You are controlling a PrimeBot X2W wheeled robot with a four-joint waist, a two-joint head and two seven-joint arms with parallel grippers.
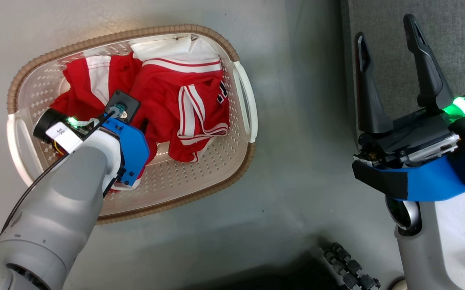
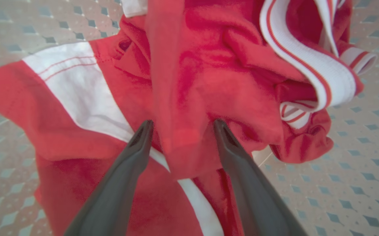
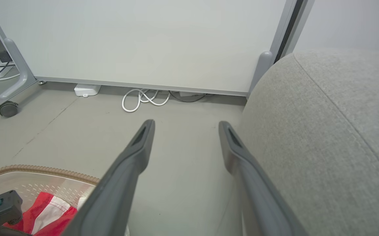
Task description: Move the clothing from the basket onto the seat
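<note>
Left gripper (image 2: 183, 126): mine, jaws spread wide and clamping nothing, pointing down into the basket (image 1: 232, 52).
Clothing (image 1: 176, 100): crumpled in the basket, directly under that gripper. A raised red ridge of it stands between the jaws.
Nearer arm: the left, by far. I judge that closing on that ridge comes next.
Floor (image 1: 296, 121): the bare gap I must carry across, rightward.
Right gripper (image 1: 385, 28): also spread and empty, well apart from the basket, at the seat's edge.
Seat (image 1: 449, 44): right of the basket.
</note>
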